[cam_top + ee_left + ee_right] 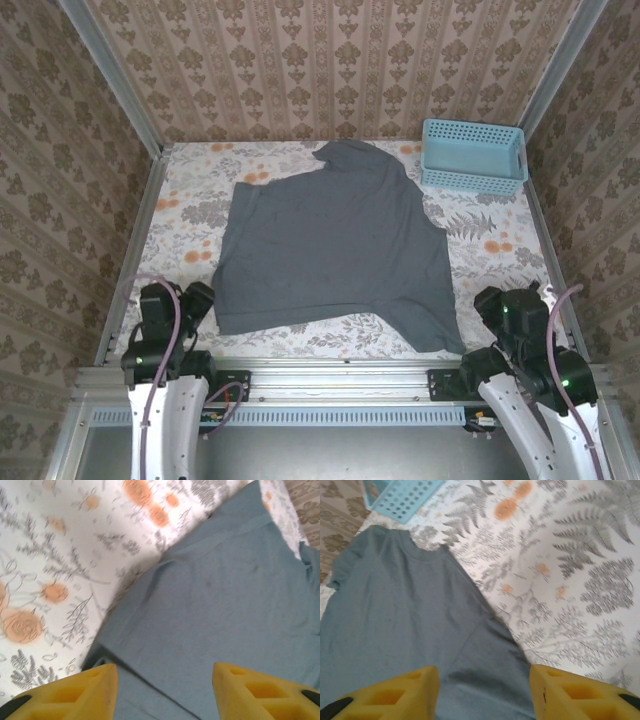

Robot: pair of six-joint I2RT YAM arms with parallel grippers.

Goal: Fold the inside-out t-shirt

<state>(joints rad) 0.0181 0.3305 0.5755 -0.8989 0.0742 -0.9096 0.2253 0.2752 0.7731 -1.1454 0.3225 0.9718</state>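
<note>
The dark grey t-shirt [335,245] is seen spread flat across the middle of the floral tablecloth [185,215], its far end lying near the light blue basket [473,155] at the upper right. The left gripper [162,685] is shown with its yellow fingers apart above a hem corner, nothing clamped. The right gripper [484,685] is also parted over grey cloth, nothing gripped.
</note>
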